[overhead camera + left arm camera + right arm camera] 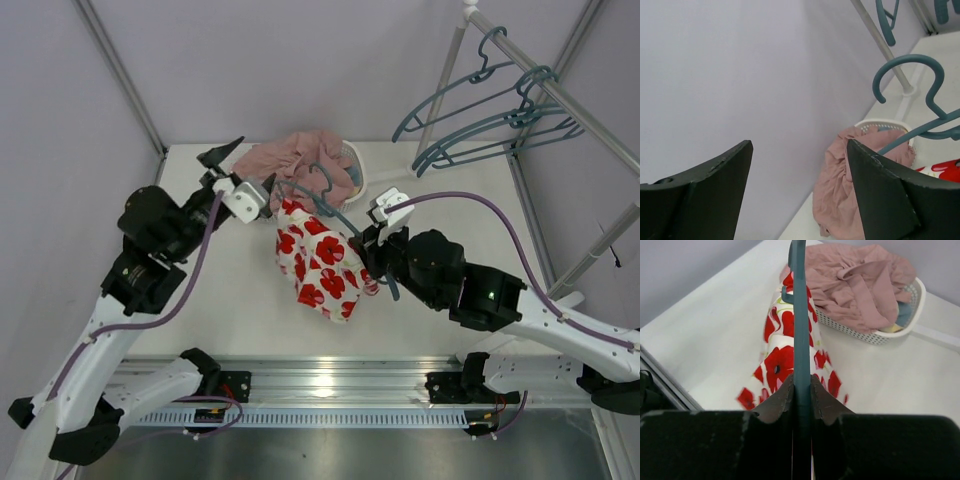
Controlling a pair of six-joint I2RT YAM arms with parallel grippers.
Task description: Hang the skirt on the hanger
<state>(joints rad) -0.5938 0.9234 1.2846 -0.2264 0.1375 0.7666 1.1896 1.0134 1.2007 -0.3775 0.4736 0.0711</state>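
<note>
The skirt [320, 262], white with red flowers, hangs bunched under the teal hanger [335, 212] above the middle of the table. Its top end sits at the hanger's left arm. My right gripper [372, 262] is shut on the hanger's right arm. In the right wrist view the thin hanger bar [799, 315] runs straight out from between the closed fingers of the right gripper [801, 385], with the skirt [777, 360] beneath it. My left gripper [218, 167] stands open and empty, left of the hanger. The left wrist view shows the left gripper [799, 150] facing the wall, with the hanger hook [920, 65] and a bit of skirt [945, 167] to its right.
A white basket [355, 170] at the back of the table holds a dusty-pink garment [300, 155], right behind the hanger. At the upper right, a slanted metal rail [570, 100] carries several spare teal hangers [490, 120]. Frame poles stand at the table's corners.
</note>
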